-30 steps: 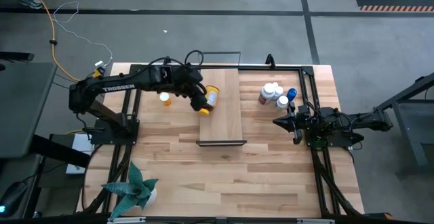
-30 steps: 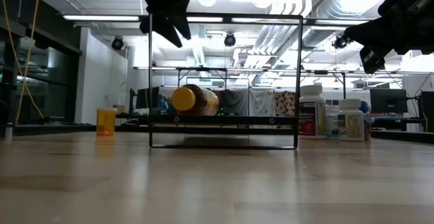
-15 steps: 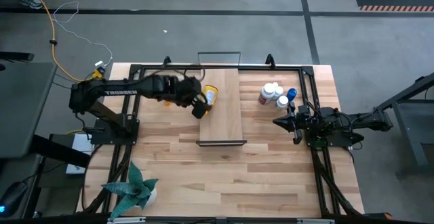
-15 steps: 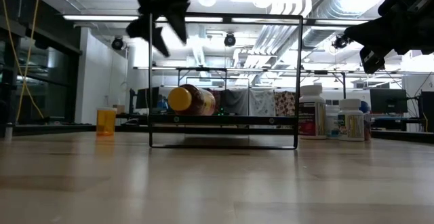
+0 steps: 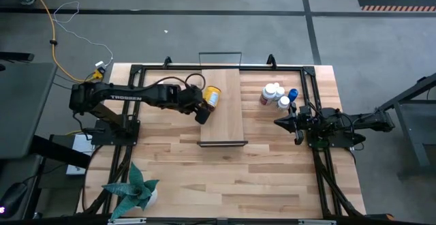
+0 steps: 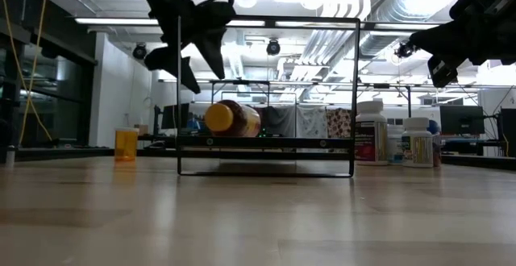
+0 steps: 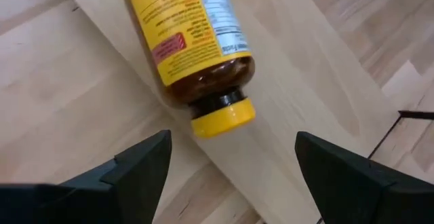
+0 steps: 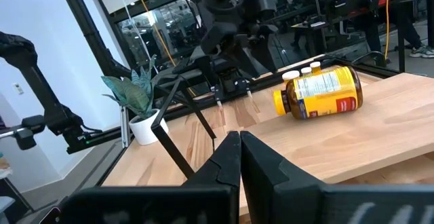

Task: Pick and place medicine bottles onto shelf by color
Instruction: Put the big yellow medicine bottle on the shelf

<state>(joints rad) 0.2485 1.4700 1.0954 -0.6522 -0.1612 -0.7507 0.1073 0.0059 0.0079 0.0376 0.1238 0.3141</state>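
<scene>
Lowering toward the amber bottle (image 5: 212, 97), the left gripper (image 5: 201, 113) now hangs open just off the shelf (image 5: 223, 119) at its left long edge; the bottle lies on its side there. Right gripper (image 5: 278, 122), clenched, waits near the table's right edge.

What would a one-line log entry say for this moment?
left gripper: open, beside shelf | amber bottle: lying on shelf, unheld | right gripper: shut, waiting at right
</scene>
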